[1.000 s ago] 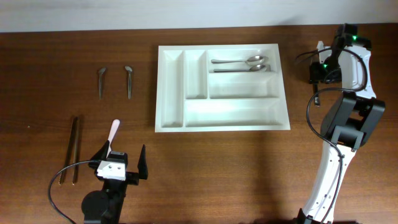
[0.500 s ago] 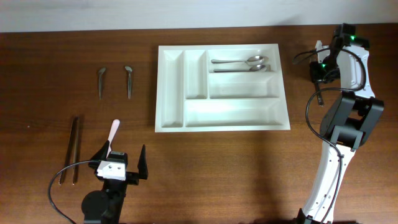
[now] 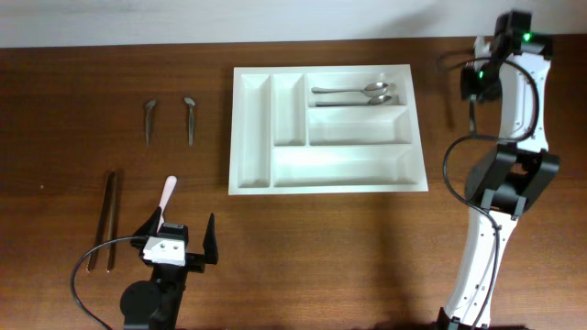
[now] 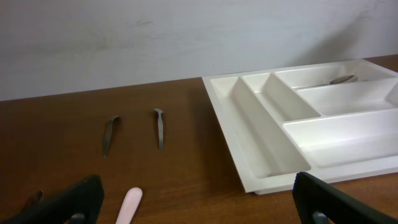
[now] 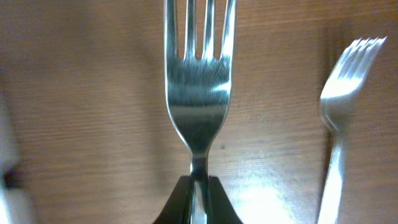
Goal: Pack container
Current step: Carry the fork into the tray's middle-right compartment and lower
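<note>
Right fingers [image 5: 177, 205], now farther back, tight on fork [image 5: 197, 81], second fork [image 5: 339, 118] beside; left fingers [image 4: 68, 202] wide, empty.

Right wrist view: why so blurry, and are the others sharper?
Right wrist view: the gripped fork sits close, fairly sharp; the second fork beside it is blurred with glare. Overhead view: crisp, evenly lit container. Left wrist view: near fingers dark and soft.

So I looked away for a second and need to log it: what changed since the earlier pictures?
The right pincer closed on a fork, and its arm swung toward the far edge of the table. The left pincer stayed open and still. The container and its two spoons did not move.
</note>
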